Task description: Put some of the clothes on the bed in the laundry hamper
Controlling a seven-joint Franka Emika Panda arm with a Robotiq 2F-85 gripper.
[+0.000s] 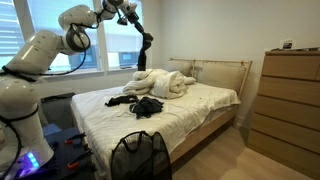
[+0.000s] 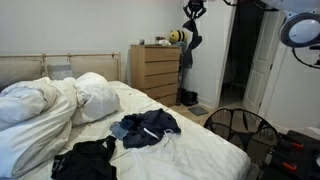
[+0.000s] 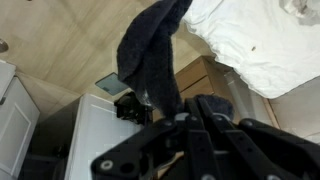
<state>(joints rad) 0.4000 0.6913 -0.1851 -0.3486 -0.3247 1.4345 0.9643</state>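
Hamper (image 1: 139, 157) beside bed (image 1: 195, 105); garment (image 3: 150, 45) in gripper (image 3: 175, 110)

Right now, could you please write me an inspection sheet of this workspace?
Surface: bed, white sheet, puffy duvet near the headboard.
Job's things: dark clothes lie on the bed; one dark garment hangs in the air; mesh hamper stands by the bed's foot.
Clutter: small items on the dresser top.
Grippers: gripper raised high, shut on the dark garment.
Cables: black cables along the robot arm.
Surroundings: wooden dresser, window.
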